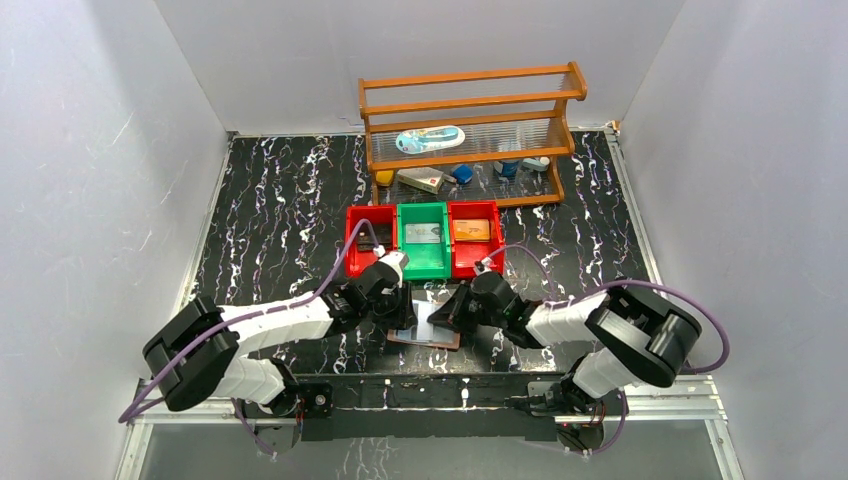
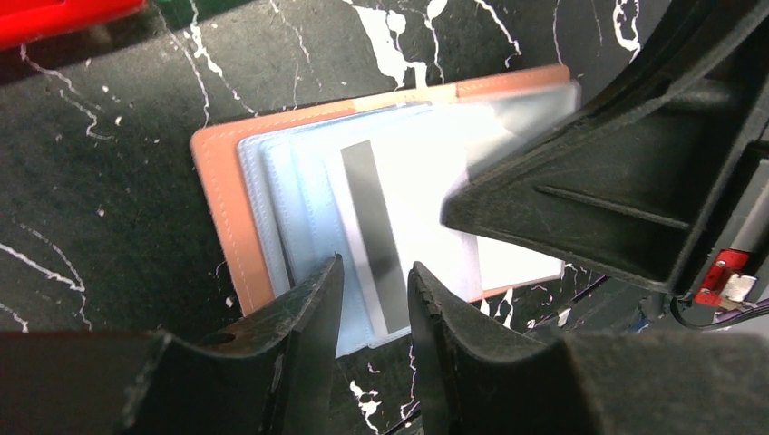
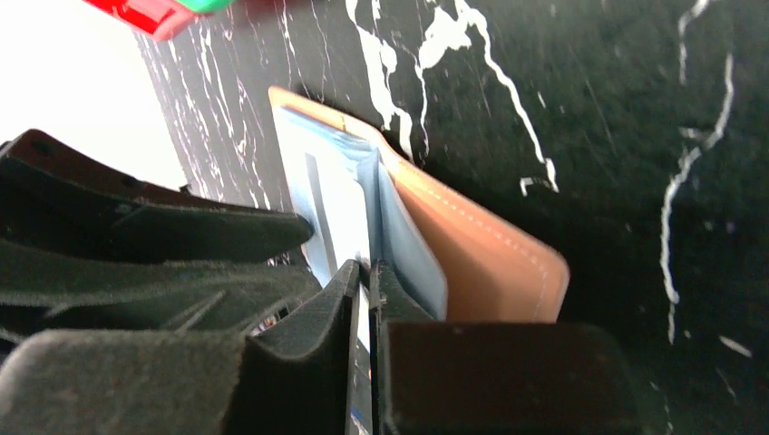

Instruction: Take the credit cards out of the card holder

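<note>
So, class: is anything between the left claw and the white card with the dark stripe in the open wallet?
Nothing visible. The left claw hangs open over the near edge of the striped white plastic card. The right claw, pinching a clear sleeve of the pinkish-brown leather card holder, overlaps only the card's far side.

Just beyond the left end effector (image 1: 402, 312) and the right end effector (image 1: 445, 314), three open bins stand in a touching row on the black, white-veined bench (image 1: 270, 220). The first red bin (image 1: 351, 238) is ahead and left of the left end effector, the green bin (image 1: 424, 269) lies past both, and the second red bin (image 1: 466, 263) is ahead of the right end effector. Well beyond the bins, at the bench's far edge, stands a wooden rack (image 1: 470, 100). A teal-and-white oblong object (image 1: 429, 139) lies on its ribbed clear shelf. Beneath the shelf sit a yellow item (image 1: 384, 178), a pale box (image 1: 421, 180) and blue pieces (image 1: 462, 173) too small to identify. White walls (image 1: 100, 150) enclose the bench.
</note>
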Controlling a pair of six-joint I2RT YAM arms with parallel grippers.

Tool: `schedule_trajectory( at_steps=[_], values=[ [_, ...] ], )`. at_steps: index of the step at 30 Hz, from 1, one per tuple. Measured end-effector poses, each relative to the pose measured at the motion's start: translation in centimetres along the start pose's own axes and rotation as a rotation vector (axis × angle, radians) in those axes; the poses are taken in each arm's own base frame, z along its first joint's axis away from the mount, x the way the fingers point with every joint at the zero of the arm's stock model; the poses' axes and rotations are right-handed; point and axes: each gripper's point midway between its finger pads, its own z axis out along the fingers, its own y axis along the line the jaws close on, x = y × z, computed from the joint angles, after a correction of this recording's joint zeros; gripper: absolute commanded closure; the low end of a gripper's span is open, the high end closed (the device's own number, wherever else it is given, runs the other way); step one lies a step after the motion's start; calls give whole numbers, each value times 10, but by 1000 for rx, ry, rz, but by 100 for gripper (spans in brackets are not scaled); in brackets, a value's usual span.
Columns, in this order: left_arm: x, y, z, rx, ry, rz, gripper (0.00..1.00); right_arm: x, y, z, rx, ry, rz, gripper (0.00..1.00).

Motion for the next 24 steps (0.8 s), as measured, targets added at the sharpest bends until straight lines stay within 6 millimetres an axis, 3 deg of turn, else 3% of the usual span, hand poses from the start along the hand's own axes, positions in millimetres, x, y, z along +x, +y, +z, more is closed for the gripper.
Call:
schedule_trajectory(
  at_steps=[13,24],
  values=[
    [28,20,-26,-58,88,-9,58,19,-2,-13,-84,63,9,84],
    [13,-11,-28,41,113,43,58,35,3,-1,-174,162,-5,83]
  ],
)
